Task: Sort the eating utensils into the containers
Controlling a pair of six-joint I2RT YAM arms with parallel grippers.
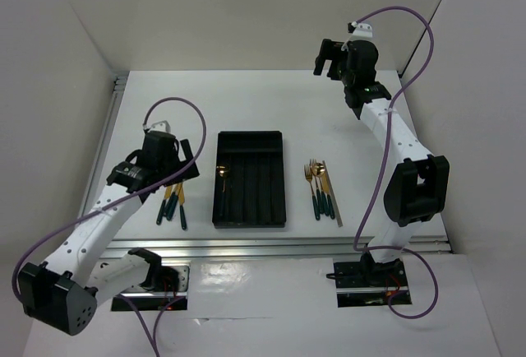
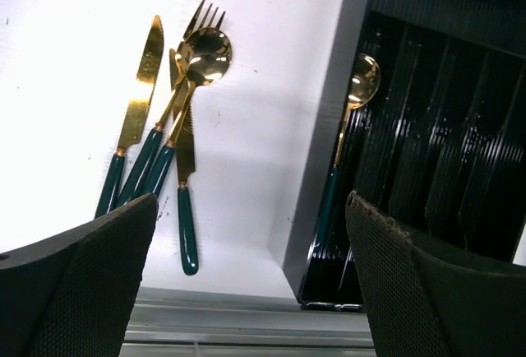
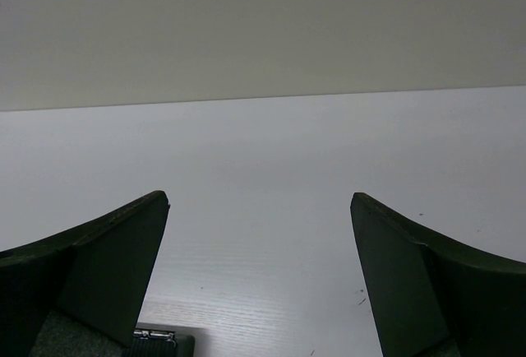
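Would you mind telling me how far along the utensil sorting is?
Done: one spoon lies in the tray, leftmost compartment. In hand: nothing; the left end effector and right end effector are open and empty. Left: the left pile and right pile beside the tray.

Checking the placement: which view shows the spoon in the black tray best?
Left wrist: the spoon lies close up in the black tray, in the compartment along its left wall, gold bowl and dark handle plain. Top external shows only a small gold glint there. Right wrist shows none of it, just bare table.
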